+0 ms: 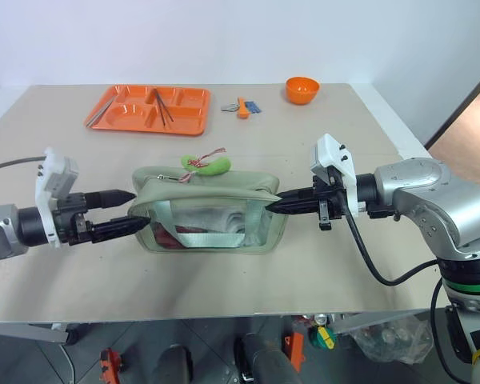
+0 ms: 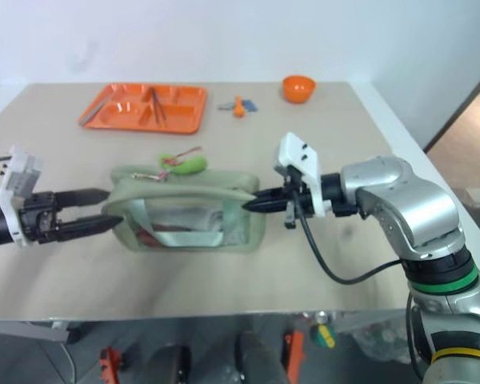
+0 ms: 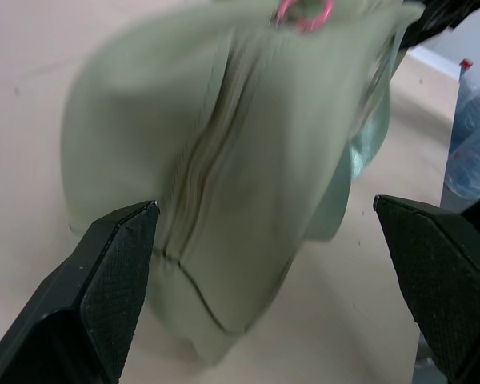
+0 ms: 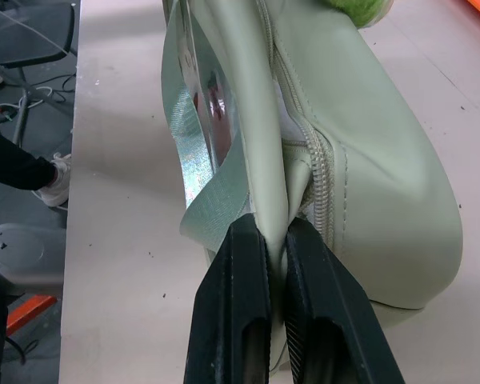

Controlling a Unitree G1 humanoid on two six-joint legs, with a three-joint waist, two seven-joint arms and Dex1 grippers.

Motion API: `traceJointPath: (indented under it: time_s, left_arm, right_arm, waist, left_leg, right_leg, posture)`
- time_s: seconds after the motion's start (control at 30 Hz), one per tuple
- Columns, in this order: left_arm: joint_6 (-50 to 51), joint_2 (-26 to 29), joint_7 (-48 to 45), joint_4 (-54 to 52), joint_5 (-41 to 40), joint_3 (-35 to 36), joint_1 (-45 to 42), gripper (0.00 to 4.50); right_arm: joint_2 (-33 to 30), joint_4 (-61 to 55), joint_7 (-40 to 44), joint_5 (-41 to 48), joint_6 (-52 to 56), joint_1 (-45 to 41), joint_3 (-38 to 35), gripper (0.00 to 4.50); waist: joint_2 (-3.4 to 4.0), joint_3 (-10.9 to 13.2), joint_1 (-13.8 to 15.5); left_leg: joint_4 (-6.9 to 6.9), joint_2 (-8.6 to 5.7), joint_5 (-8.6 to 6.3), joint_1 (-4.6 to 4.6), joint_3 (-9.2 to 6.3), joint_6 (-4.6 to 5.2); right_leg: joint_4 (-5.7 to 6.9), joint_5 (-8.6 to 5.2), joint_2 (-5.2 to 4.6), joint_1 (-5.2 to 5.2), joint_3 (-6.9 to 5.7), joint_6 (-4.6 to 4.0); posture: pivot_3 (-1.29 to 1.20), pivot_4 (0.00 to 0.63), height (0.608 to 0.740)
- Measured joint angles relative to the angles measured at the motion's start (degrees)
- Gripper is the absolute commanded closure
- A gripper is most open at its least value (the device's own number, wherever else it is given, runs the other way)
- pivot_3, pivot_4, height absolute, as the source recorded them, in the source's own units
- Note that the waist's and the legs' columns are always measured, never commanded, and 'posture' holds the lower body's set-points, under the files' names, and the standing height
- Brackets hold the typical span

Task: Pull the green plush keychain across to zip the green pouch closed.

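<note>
Your right gripper [image 4: 276,240] is clamped on the pale sage-green fabric pouch's [image 1: 208,192] end. Your left gripper [image 1: 126,211], jaws apart, next needs to close on the pouch's left end.

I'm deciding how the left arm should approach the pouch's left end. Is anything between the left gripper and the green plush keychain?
Only the green pouch itself: the open left gripper sits at its left end, and the green plush keychain lies behind its top. The right gripper pinches the right end.
</note>
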Motion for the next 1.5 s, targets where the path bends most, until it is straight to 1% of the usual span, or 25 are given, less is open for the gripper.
traceJointPath:
  time_s: [0.1, 0.2, 0.23, 0.27, 0.43, 0.47, 0.73, 0.8, 0.83, 0.9, 1.07, 1.2, 1.33, 1.43, 1.5]
  left_arm:
    - [-0.9, 0.0, -0.1, 0.0, 0.2, -0.1, 0.1, 0.85]
    - [-1.2, -0.2, -0.2, 0.1, 0.5, -1.1, 0.1, 1.84]
    - [-1.2, -0.5, -0.1, 0.3, 0.5, -1.6, -0.2, 2.30]
    - [-1.2, -0.8, 0.0, 0.4, 0.5, -1.8, -0.3, 2.56]
    - [-1.2, -1.5, 0.0, 1.2, 0.4, -1.9, -1.2, 4.23]
    - [-1.2, -1.6, 0.0, 1.2, 0.4, -1.9, -1.3, 4.49]
    - [-1.2, -1.9, 0.3, 1.3, 1.5, -3.1, -2.8, 4.49]
    - [-1.2, -1.9, 0.4, 1.4, 1.8, -3.5, -3.1, 4.50]
    - [-1.2, -1.9, 0.3, 1.5, 1.8, -3.7, -3.4, 4.50]
    - [-1.2, -1.9, 0.3, 1.5, 1.8, -4.0, -4.0, 4.50]
    - [-1.3, -1.9, 0.1, 1.6, 1.8, -4.4, -4.4, 4.50]
    - [-1.3, -1.9, 0.1, 1.6, 1.8, -4.4, -4.5, 4.50]
    - [-1.3, -1.9, 0.1, 1.7, 2.0, -4.5, -4.9, 4.50]
    - [-1.3, -1.9, 0.1, 1.8, 2.1, -4.5, -5.2, 4.50]
    - [-1.3, -1.9, 0.0, 2.0, 2.2, -4.5, -5.3, 4.50]
  right_arm:
    - [0.0, 0.0, 0.0, 0.0, 0.0, 0.0, 0.0, 4.50]
    - [0.0, 0.0, -0.1, 0.0, 0.0, 0.0, 0.0, 4.50]
    - [0.0, 0.0, -0.1, 0.0, 0.0, 0.0, 0.0, 4.50]
    - [0.0, 0.0, -0.1, 0.0, 0.0, 0.0, 0.0, 4.50]
    - [0.0, 0.0, -0.1, 0.0, 0.0, 0.0, 0.0, 4.50]
    - [0.0, 0.0, -0.1, 0.0, 0.0, 0.0, 0.0, 4.50]
    - [-0.3, 0.0, 0.0, -0.2, -0.2, 0.2, 0.0, 4.50]
    - [-0.5, 0.0, 0.3, -0.1, -0.7, 0.5, 0.0, 3.68]
    - [-0.7, -0.1, 0.5, -0.1, -0.7, 0.7, 0.0, 3.46]
    - [-1.3, -0.4, 1.7, 0.0, -1.2, 1.5, 0.2, 2.68]
    - [-4.4, -0.3, 3.8, -1.0, -3.3, 2.3, 0.5, 1.05]
    - [-8.1, 4.0, 6.3, -2.9, -7.2, 1.7, -1.0, 1.05]
    - [-10.7, 10.7, 8.1, -5.3, -11.8, -2.4, -3.5, 1.05]
    - [-10.5, 14.4, 8.7, -6.8, -14.7, -6.4, -3.9, 1.05]
    - [-7.3, 17.4, 8.2, -7.2, -16.4, -10.3, -3.9, 1.05]
  waist:
    - [0.00, 0.0, 0.0]
    - [0.00, 0.0, 0.0]
    - [0.00, 0.0, 0.0]
    - [0.00, 0.0, 0.0]
    - [0.00, 0.0, 0.0]
    - [0.00, 0.0, 0.0]
    - [0.00, 0.0, 0.0]
    - [0.00, 0.0, 0.1]
    - [0.00, 0.0, 0.1]
    - [0.00, 0.0, 0.3]
    - [0.00, 0.0, 0.6]
    - [0.00, 0.0, 0.7]
    - [0.01, 0.0, 0.6]
    - [0.01, 0.0, 0.6]
    - [0.02, 0.0, 0.4]
  left_leg:
    - [0.00, -0.01, 0.00, 0.00, 0.03, 0.00]
    - [0.00, -0.03, 0.00, 0.00, 0.04, 0.00]
    - [0.00, -0.03, 0.00, 0.00, 0.04, 0.00]
    - [0.00, -0.03, 0.00, 0.00, 0.04, 0.00]
    - [0.00, -0.02, 0.00, 0.00, 0.03, 0.00]
    - [0.00, -0.02, 0.00, 0.00, 0.04, 0.00]
    - [0.00, -0.09, 0.00, -0.02, 0.04, 0.00]
    - [0.01, -0.12, 0.00, -0.03, 0.04, 0.00]
    - [0.01, -0.12, 0.00, -0.03, 0.03, 0.00]
    - [0.01, -0.15, 0.00, -0.05, 0.03, 0.00]
    - [0.01, -0.17, 0.00, -0.08, 0.05, 0.00]
    - [0.02, -0.20, 0.00, -0.07, 0.08, 0.00]
    - [0.02, -0.20, 0.00, -0.06, 0.09, 0.00]
    - [0.00, -0.17, 0.00, -0.04, 0.09, 0.00]
    - [0.00, -0.15, 0.00, -0.02, 0.11, 0.00]
  right_leg:
    - [0.00, 0.00, 0.00, 0.00, 0.01, 0.00]
    - [0.00, 0.00, 0.00, 0.00, 0.02, 0.00]
    - [0.00, 0.00, 0.00, 0.00, 0.02, 0.00]
    - [0.00, 0.00, 0.00, 0.00, 0.02, 0.00]
    - [0.00, 0.00, 0.02, 0.00, 0.02, 0.00]
    - [0.00, 0.00, 0.02, 0.00, 0.02, 0.00]
    - [-0.01, 0.00, 0.01, 0.01, 0.02, 0.00]
    - [-0.01, -0.01, -0.01, 0.01, 0.01, 0.01]
    - [-0.01, -0.01, -0.01, 0.01, 0.01, 0.01]
    - [-0.01, -0.02, -0.04, 0.01, 0.01, 0.03]
    - [-0.04, -0.03, -0.08, 0.00, -0.01, 0.05]
    - [-0.05, -0.03, -0.10, 0.00, -0.04, 0.06]
    - [-0.05, -0.03, -0.08, -0.01, -0.03, 0.06]
    - [-0.05, -0.02, -0.05, -0.01, -0.02, 0.06]
    - [-0.04, -0.01, -0.03, -0.02, 0.02, 0.04]
  posture:
    - [0.00, 0.150, 0.740]
    - [0.00, 0.150, 0.740]
    - [0.00, 0.150, 0.740]
    - [0.00, 0.150, 0.740]
    - [0.00, 0.150, 0.740]
    - [0.00, 0.150, 0.740]
    - [0.00, 0.150, 0.740]
    - [0.00, 0.150, 0.740]
    - [0.00, 0.150, 0.740]
    - [0.00, 0.150, 0.740]
    - [0.00, 0.150, 0.740]
    - [0.00, 0.150, 0.740]
    - [0.00, 0.150, 0.740]
    - [0.00, 0.150, 0.740]
    - [0.00, 0.150, 0.740]
